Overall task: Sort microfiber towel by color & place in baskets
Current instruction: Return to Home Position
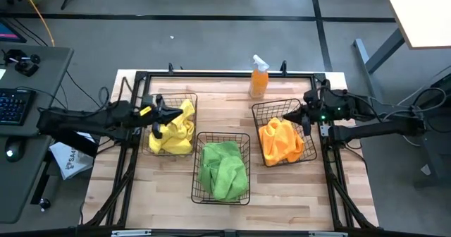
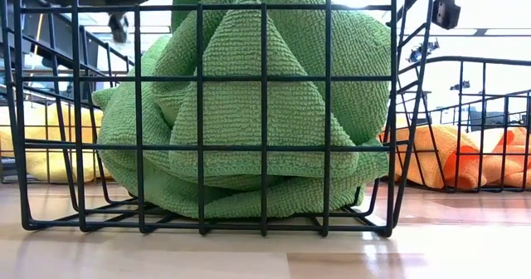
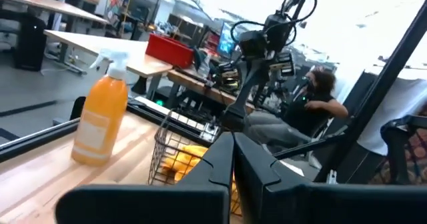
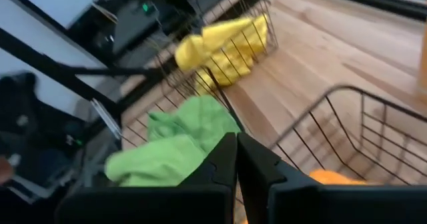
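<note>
Three black wire baskets stand on the wooden table. The left basket (image 1: 171,126) holds yellow towels (image 1: 176,130), the middle basket (image 1: 221,168) green towels (image 1: 223,168), the right basket (image 1: 283,132) orange towels (image 1: 280,141). My left gripper (image 1: 169,113) hovers shut over the left basket, above the yellow pile, holding nothing. My right gripper (image 1: 294,116) hangs shut above the right basket's far part. In the low view the green towels (image 2: 257,105) fill the middle basket (image 2: 199,146); the orange towels (image 2: 452,159) lie behind it.
An orange spray bottle (image 1: 258,78) stands at the table's far edge, between the left and right baskets, and shows in the left wrist view as the bottle (image 3: 101,117). A black metal frame (image 1: 211,75) runs round the table. A person (image 3: 313,104) sits beyond the table.
</note>
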Action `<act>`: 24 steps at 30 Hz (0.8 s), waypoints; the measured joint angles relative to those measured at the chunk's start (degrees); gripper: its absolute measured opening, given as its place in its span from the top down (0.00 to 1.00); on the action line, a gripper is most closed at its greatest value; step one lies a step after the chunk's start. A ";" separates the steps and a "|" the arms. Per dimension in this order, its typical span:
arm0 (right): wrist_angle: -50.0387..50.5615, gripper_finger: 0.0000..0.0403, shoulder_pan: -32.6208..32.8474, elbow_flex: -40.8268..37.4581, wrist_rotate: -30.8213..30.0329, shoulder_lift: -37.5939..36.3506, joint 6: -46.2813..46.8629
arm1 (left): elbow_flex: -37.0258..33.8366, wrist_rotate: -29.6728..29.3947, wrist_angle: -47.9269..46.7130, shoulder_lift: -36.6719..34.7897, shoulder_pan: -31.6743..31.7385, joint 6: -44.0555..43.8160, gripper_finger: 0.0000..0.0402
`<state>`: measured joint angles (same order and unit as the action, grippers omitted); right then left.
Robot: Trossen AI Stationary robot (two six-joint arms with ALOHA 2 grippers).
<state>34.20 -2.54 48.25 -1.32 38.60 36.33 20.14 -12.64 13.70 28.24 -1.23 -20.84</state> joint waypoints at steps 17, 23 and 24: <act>-3.21 1.00 0.87 0.02 0.15 -0.25 3.26 | -19.31 0.05 1.02 -28.03 0.00 -3.52 1.00; 1.18 1.00 3.14 -1.55 1.30 -5.13 1.61 | -19.36 0.50 1.13 -27.99 0.00 -7.48 1.00; 2.25 1.00 3.56 -2.07 1.51 -6.74 1.60 | -19.34 0.48 1.26 -28.01 0.00 -8.64 1.00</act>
<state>36.45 1.02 46.18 0.18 31.86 37.93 0.79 -12.16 14.96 0.23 -1.23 -29.48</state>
